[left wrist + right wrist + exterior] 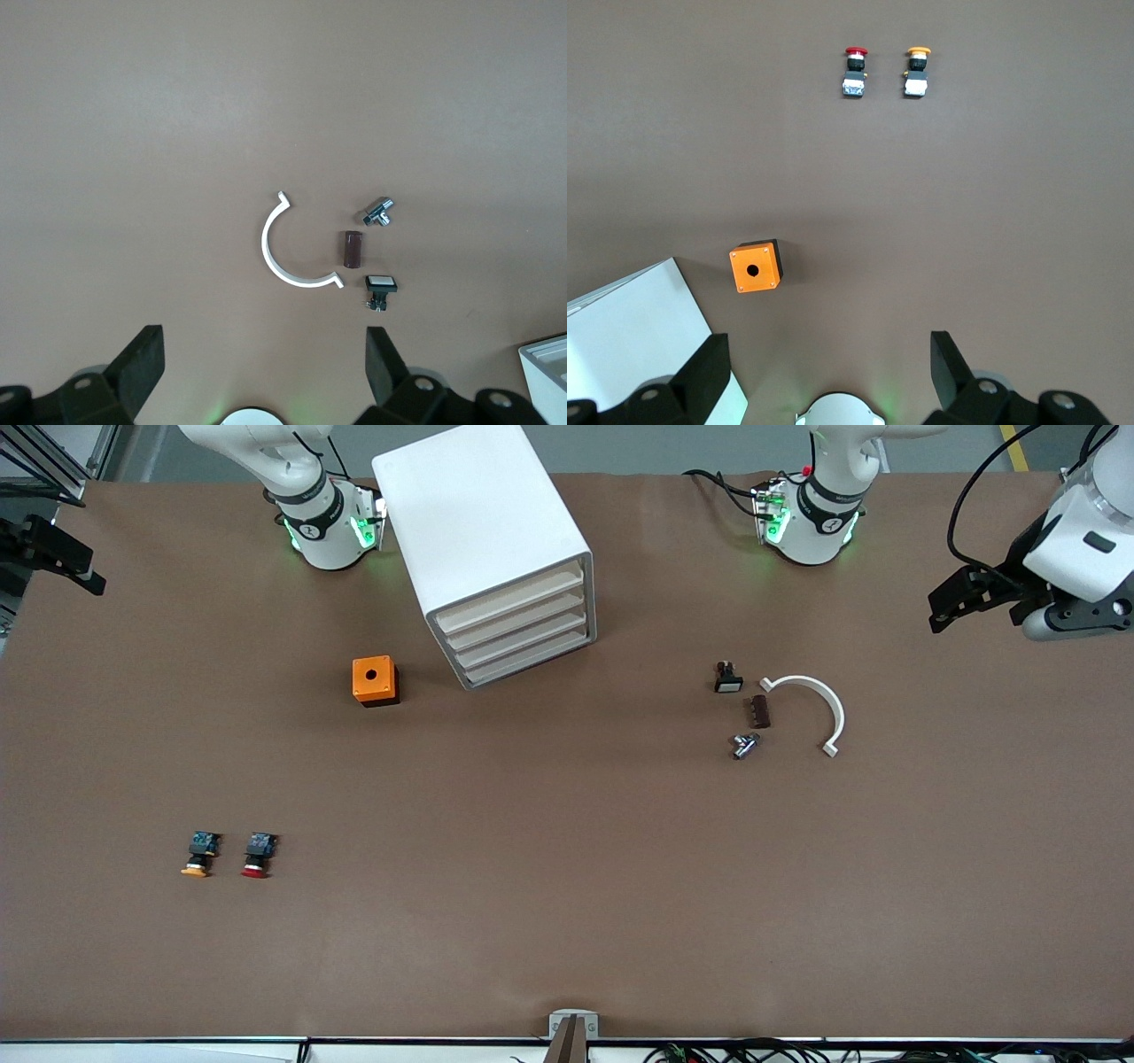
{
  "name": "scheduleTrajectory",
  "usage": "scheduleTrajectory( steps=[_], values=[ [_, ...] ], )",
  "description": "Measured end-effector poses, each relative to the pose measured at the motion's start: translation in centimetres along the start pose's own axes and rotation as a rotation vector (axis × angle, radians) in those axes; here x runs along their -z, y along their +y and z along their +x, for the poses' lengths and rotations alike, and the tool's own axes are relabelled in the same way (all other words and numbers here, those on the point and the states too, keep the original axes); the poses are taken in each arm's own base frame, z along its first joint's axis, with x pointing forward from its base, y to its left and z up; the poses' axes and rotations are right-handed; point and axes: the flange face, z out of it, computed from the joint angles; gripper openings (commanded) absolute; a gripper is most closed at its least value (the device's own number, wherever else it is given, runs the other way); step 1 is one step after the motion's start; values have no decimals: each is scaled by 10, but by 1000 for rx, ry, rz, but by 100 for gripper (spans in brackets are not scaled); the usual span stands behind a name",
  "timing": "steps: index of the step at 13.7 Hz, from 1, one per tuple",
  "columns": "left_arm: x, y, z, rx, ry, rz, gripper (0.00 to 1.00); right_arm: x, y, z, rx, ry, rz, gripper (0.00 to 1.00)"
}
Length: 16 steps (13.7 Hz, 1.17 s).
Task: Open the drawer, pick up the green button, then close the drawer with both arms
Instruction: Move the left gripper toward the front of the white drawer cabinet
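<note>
Nearest the front edge of the bench, toward the right arm's end, the yellow-capped button and red-capped button lie side by side. Farther in sit the orange box and, toward the left arm's end, a white curved clip. The cabinet stands at the far edge, every drawer shut; no green button shows. The left claw and right claw hang wide open, holding nothing.

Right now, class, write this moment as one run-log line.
drawers: all shut | green button: unseen | left hand: open, moving high above curved white clip | right hand: open, above orange box
</note>
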Motion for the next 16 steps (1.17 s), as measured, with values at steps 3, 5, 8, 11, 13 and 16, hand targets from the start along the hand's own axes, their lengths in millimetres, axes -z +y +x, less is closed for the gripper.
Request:
scheduleTrajectory(
  steps=[3,5,8,11,13,16],
  values=[
    [-29,5,27,-6,-61,3,100,-5,1,0,-1,-15,1,100],
    [-61,13,44,-18,-119,9,100,-5,3,0,-7,-14,2,100],
    [-122,25,73,-28,-218,15,100,-5,12,0,-16,-12,4,100],
    [-178,39,107,13,-289,22,100,-5,19,-1,-14,-11,6,100],
    [-207,64,116,62,-322,42,100,-2,18,-1,-6,0,4,100],
    [-234,129,114,192,-336,57,100,6,19,-1,1,16,2,100]
  ],
)
